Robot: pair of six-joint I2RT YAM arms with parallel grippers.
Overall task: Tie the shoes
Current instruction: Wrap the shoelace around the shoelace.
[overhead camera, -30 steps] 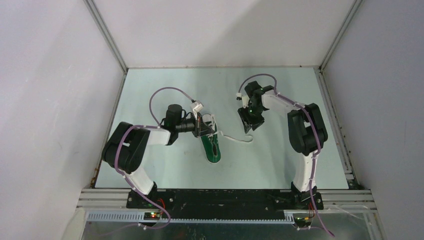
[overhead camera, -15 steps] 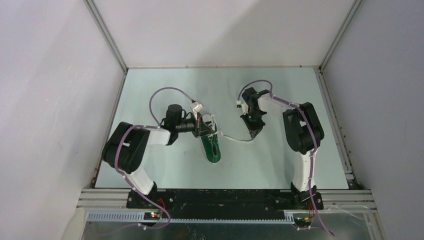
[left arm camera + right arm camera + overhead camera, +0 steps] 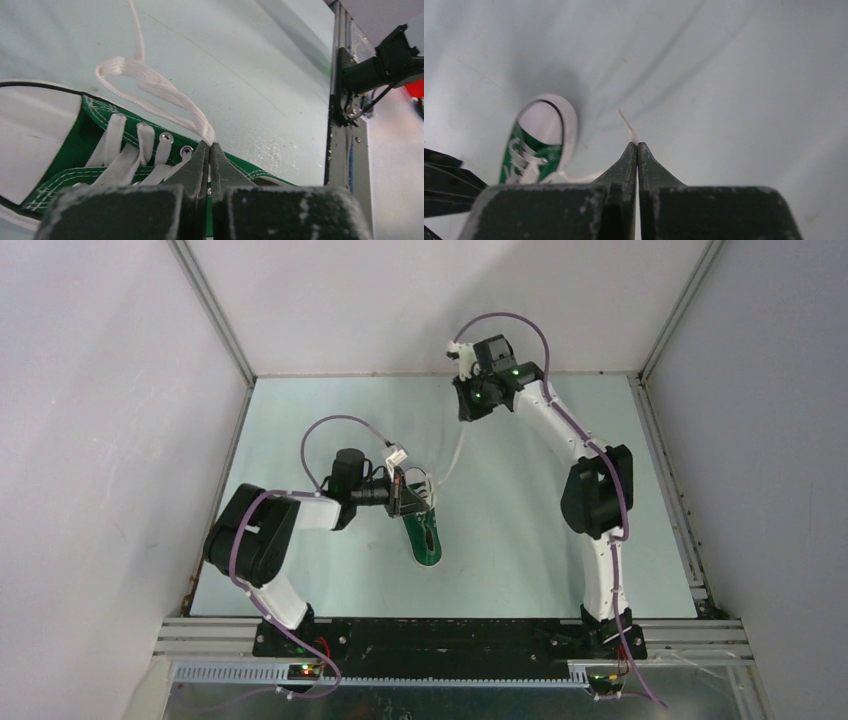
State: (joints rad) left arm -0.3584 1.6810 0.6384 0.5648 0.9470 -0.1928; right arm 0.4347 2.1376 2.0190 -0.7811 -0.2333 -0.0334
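Observation:
The green shoe lies mid-table with its white toe cap toward the back; it also shows in the left wrist view and the right wrist view. My left gripper hovers at the shoe's eyelets, shut on the base of a white lace loop. My right gripper is raised near the back wall, shut on the other lace's end. That lace stretches from the shoe up to it.
The pale green table is boxed in by white walls on three sides. Aluminium rails run along its right edge and front edge. A black arm base on the frame shows in the left wrist view.
My right gripper shut on the lace lying on the table, then swung up and back toward the rear wall, pulling the lace out straight. The left gripper and shoe stayed put.

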